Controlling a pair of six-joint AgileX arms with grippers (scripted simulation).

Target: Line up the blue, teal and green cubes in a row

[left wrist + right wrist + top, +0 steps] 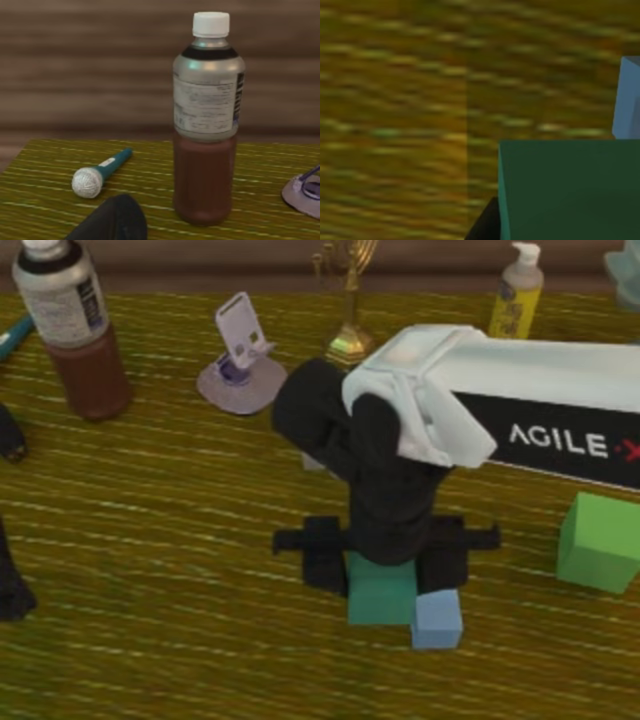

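1. The teal cube (381, 590) sits near the middle of the table (150, 570), with the small blue cube (437, 619) touching its right-hand near corner. The two already read as the start of a row.
2. The green cube (598, 540) stands well apart at the table's right side, untouched. By my reckoning it is the piece left to bring over.
3. The right gripper (385, 558) is down directly over the teal cube, its black crossbar spread to either side. The wrist hides the fingers from above, so I cannot tell whether they grip the cube or have let go.
4. The right wrist view shows the teal cube's top face filling one corner, a sliver of blue beside it and one dark finger edge (484, 225) against the cube's side. That suggests placing or releasing, but contact is unclear.
5. The left arm is parked at the table's left edge, mostly out of sight, its gripper not made out.
6. Around them stand a bottle (70, 325), a phone stand (240, 355), a candelabrum (350, 300) and a pump bottle (516, 290). A microphone (100, 172) lies by the bottle.
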